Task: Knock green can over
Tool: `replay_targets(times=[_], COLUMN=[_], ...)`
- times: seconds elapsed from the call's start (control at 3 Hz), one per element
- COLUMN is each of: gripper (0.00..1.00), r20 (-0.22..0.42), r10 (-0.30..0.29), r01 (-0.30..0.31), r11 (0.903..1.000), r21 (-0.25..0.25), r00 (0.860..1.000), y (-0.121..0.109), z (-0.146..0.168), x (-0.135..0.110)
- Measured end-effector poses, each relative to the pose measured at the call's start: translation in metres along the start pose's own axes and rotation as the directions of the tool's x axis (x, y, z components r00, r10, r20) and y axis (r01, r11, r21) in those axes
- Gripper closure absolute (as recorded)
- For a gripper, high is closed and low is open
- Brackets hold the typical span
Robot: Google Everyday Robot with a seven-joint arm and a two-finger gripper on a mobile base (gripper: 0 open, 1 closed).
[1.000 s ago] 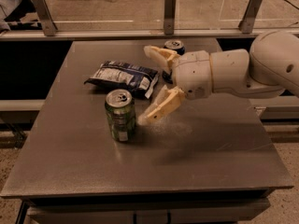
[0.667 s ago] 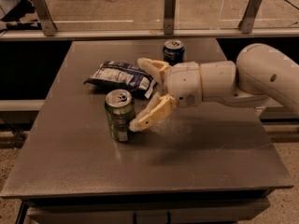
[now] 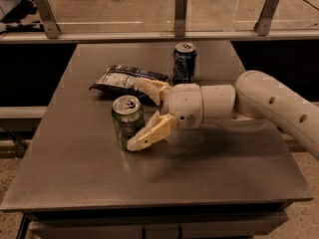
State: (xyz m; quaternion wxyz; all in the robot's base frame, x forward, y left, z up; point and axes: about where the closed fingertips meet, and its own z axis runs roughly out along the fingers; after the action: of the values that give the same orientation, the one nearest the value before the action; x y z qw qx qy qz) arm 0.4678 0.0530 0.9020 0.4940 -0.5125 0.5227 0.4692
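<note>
The green can stands upright on the grey table, left of centre, its silver pull-tab top showing. My gripper reaches in from the right and is open. Its near finger is in front of the can's lower right side. Its far finger points left behind the can, just above its top edge. The can sits at the mouth of the open fingers.
A dark blue can stands upright at the back of the table. A crumpled dark chip bag lies behind the green can. My white arm crosses the table's right side. A rail with metal posts runs behind the table.
My gripper has moved left and lower toward the green can, so the near finger now reaches in front of it. The can still stands upright in the same place.
</note>
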Motion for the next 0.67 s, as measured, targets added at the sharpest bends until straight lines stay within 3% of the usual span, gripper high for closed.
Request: replay_targets(times=[0.33,0.67], gripper=[0.00,0.18], r20=[0.035,0.028], r10=[-0.009,-0.071], r01=[0.010,0.072], r11=[0.9995,0.9959], r21=[-0.030,-0.055], r00=[0.999,0.997], y=[0.008,0.013], z=[0.014,0.026], x=[0.000,-0.005])
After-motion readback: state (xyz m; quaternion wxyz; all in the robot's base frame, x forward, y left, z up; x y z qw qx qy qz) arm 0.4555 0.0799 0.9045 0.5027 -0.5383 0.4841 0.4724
